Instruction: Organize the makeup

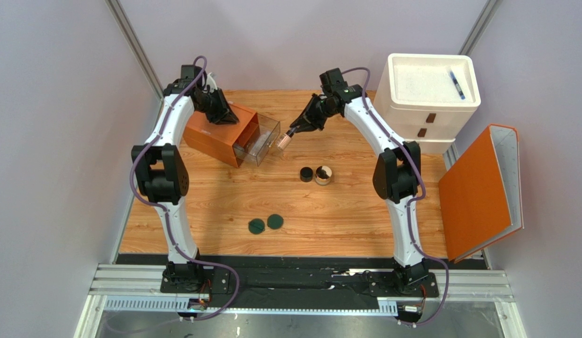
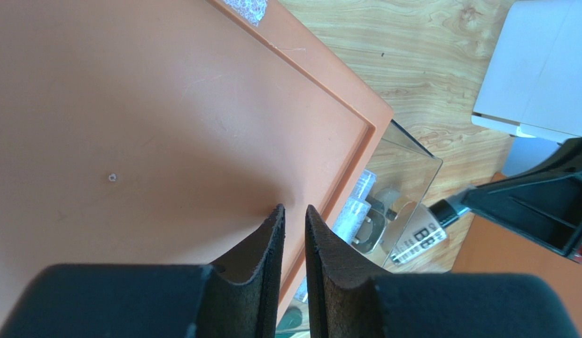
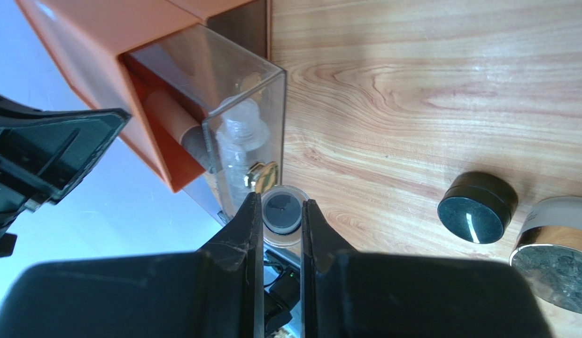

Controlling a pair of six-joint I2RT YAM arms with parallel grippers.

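The only writing that can be read is a large "BB" in dark letters on the beige bottle (image 2: 419, 238), and only the left wrist view shows it; finer print beneath is too small to make out. That view shows the bottle side-on, its dark cap at the right gripper (image 3: 281, 220) and its beige body running away from it toward the clear drawer (image 1: 262, 141). The right wrist view sees the same bottle end-on, a dark round inside a pale ring, clamped between the two fingers (image 3: 248, 236). From above, its long axis runs along the line of the gripper, slanting down toward the drawer's front wall; whether it is past the rim or just outside I cannot tell.

The drawer stands pulled out of the orange box (image 1: 217, 135). Through its wall the right wrist view shows a clear bottle (image 3: 243, 130) and a tan bottle (image 3: 170, 116) lying inside.

The left gripper (image 2: 294, 229) sits over the box's top, its fingers drawn nearly together with nothing between them.

On the wooden counter (image 1: 357, 211) the black cap (image 1: 306, 173) and tan jar (image 1: 322, 174) stand side by side. Only the top view shows the two green discs (image 1: 265, 224) whole, nearer the arm bases, and a blue pen (image 1: 456, 84) on the white drawer unit (image 1: 413, 105)
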